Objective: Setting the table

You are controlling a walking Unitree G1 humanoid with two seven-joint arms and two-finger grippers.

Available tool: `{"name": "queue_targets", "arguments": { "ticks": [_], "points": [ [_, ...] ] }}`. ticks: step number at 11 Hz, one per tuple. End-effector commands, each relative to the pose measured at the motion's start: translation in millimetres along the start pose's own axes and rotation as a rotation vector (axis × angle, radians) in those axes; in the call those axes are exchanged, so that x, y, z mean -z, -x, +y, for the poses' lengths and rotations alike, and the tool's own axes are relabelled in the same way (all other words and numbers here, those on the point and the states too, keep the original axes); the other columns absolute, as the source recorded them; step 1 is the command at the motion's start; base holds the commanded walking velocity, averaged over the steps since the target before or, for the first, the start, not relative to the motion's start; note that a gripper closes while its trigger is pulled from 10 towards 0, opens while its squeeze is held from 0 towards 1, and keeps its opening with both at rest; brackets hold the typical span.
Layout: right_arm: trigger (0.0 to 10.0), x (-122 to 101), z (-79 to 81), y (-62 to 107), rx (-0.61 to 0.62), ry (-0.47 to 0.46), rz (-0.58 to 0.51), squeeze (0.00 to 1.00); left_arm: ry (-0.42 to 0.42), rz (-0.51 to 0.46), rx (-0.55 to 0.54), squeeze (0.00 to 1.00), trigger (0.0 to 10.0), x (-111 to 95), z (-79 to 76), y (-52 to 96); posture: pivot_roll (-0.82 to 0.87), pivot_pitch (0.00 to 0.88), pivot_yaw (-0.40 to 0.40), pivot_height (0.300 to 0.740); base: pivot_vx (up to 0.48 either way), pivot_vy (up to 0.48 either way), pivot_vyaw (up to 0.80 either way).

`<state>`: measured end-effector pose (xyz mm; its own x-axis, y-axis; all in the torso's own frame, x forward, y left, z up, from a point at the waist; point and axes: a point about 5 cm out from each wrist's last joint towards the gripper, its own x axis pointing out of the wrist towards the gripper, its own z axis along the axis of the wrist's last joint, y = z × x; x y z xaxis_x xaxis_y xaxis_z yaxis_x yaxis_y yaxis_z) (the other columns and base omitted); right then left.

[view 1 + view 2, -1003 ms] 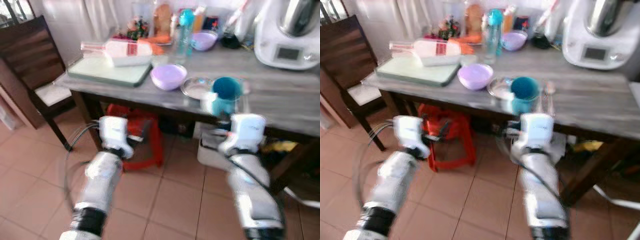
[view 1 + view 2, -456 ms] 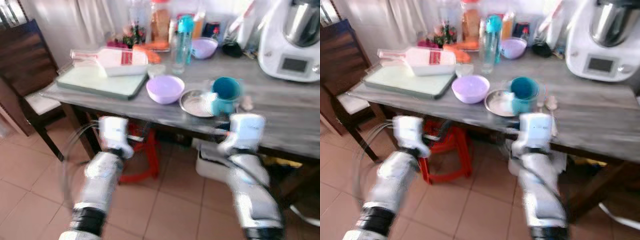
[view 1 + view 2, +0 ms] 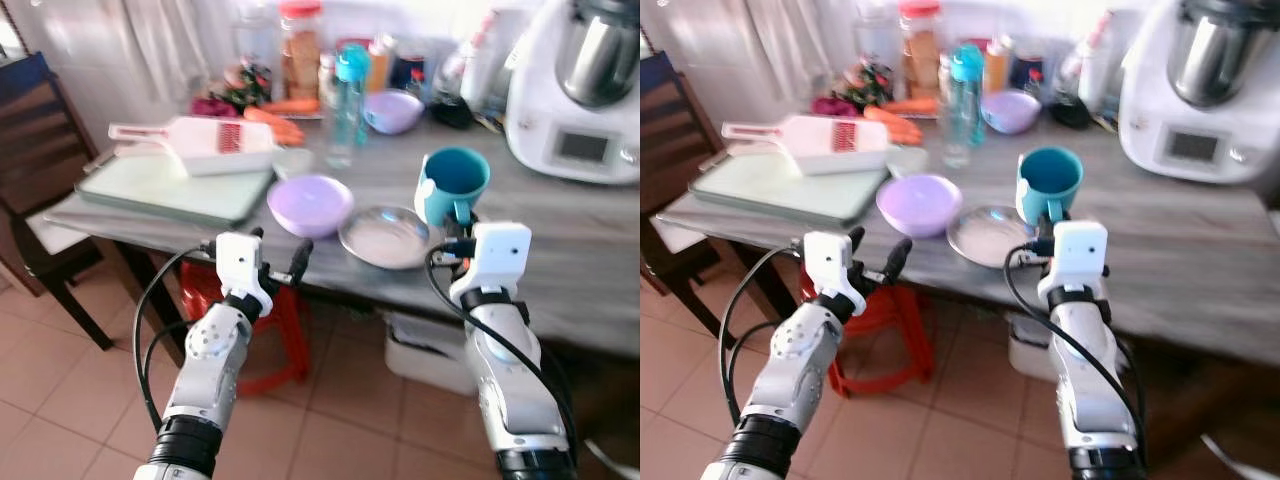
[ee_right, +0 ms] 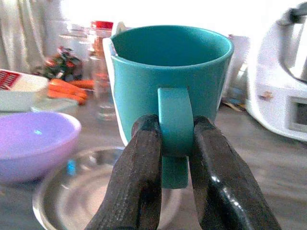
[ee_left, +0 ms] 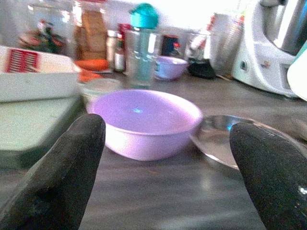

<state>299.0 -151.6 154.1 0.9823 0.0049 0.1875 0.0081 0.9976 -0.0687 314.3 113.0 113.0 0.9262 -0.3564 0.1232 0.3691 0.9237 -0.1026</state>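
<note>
A teal mug (image 3: 452,185) is upright at the steel plate's (image 3: 388,236) far right rim, above the grey table (image 3: 560,250). My right gripper (image 4: 175,129) is shut on the mug's handle (image 4: 175,120), one black finger on each side. I cannot tell whether the mug rests on the table. A purple bowl (image 3: 310,203) stands just left of the plate. My left gripper (image 3: 280,262) is open at the table's front edge, level with the bowl (image 5: 146,122), with its fingers (image 5: 62,177) spread wide and nothing between them.
A pale green cutting board (image 3: 165,187) with a white slicer (image 3: 200,145) lies at the table's left. Behind are a teal-capped bottle (image 3: 347,100), jars, carrots and a small purple bowl (image 3: 392,110). A white kitchen machine (image 3: 585,90) stands right. A dark chair (image 3: 40,150) is left, and a red stool (image 3: 270,330) is under the table.
The whole view has shifted and sharpened as I came nearer the table. The mug stays in my right gripper. My left gripper has come up to the table's edge.
</note>
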Motion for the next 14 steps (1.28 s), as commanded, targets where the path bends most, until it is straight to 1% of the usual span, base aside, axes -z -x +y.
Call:
{"name": "queue_targets", "arguments": {
  "ticks": [1, 4, 5, 6, 7, 9, 10, 11, 12, 13, 14],
  "points": [
    [10.0, -7, 6.6, -3.0, -0.023, -0.007, -0.03, 0.0, -0.005, 0.011, -0.012, 0.0, 10.0, 0, 4.6, 2.7, -0.02, 0.018, 0.029, 0.74, 0.356, 0.0, 0.0],
    [10.0, -9, 5.2, -5.6, -0.019, 0.001, -0.037, 0.0, -0.018, 0.008, 0.004, 0.0, 10.0, -3, 2.6, 9.6, -0.02, 0.018, 0.027, 0.74, 0.333, 0.0, 0.0],
    [10.0, -10, 4.5, -6.2, -0.016, 0.007, -0.041, 0.0, -0.011, -0.011, 0.016, 0.0, 10.0, -7, 0.9, 13.6, -0.02, 0.018, 0.027, 0.74, 0.0, 0.0, 0.0],
    [10.0, -10, 3.0, -6.5, -0.012, 0.014, -0.043, 0.0, -0.043, -0.026, 0.041, 0.0, 10.0, -12, -1.5, 17.7, -0.02, 0.018, 0.027, 0.74, 0.0, 0.0, 0.0],
    [10.0, -9, -3.0, -7.3, 0.01, 0.032, -0.038, 0.0, -0.071, -0.03, 0.093, 0.0, 10.0, -18, -3.0, 26.8, -0.02, 0.019, 0.026, 0.74, 0.0, 0.0, 0.0],
    [10.0, -9, -11.1, -10.2, 0.035, 0.051, -0.034, 0.0, -0.115, -0.005, 0.188, 0.0, 10.0, -18, -2.7, 40.0, -0.01, 0.019, 0.022, 0.74, 0.0, 0.0, 0.0],
    [10.0, -9, -16.9, -13.9, 0.042, 0.055, -0.032, 0.0, -0.098, 0.019, 0.261, 0.0, 10.0, -17, -3.4, 46.9, -0.01, 0.018, 0.022, 0.74, 0.0, 0.0, 0.0],
    [10.0, -9, -21.4, -18.9, 0.039, 0.054, -0.026, 0.0, -0.084, 0.036, 0.335, 0.0, 10.0, -17, -7.4, 50.4, -0.01, 0.018, 0.022, 0.74, 0.0, 0.0, 0.0],
    [10.0, -3, -23.9, -28.7, 0.009, 0.033, 0.025, 0.0, -0.073, 0.055, 0.435, 0.0, 10.0, -16, -16.8, 53.2, -0.01, 0.018, 0.022, 0.74, 0.0, 0.0, 0.0],
    [10.0, 0, -27.9, -35.1, -0.002, 0.029, 0.054, 0.0, -0.067, 0.064, 0.473, 0.0, 10.0, -16, -20.8, 54.6, -0.01, 0.023, 0.022, 0.74, 0.0, 0.0, 0.0],
    [10.0, 3, -34.3, -41.3, 0.003, 0.024, 0.072, 0.0, -0.063, 0.071, 0.488, 0.0, 10.0, -16, -21.9, 55.5, -0.01, 0.023, 0.022, 0.74, 0.0, 0.0, 0.0]
  ]
}}
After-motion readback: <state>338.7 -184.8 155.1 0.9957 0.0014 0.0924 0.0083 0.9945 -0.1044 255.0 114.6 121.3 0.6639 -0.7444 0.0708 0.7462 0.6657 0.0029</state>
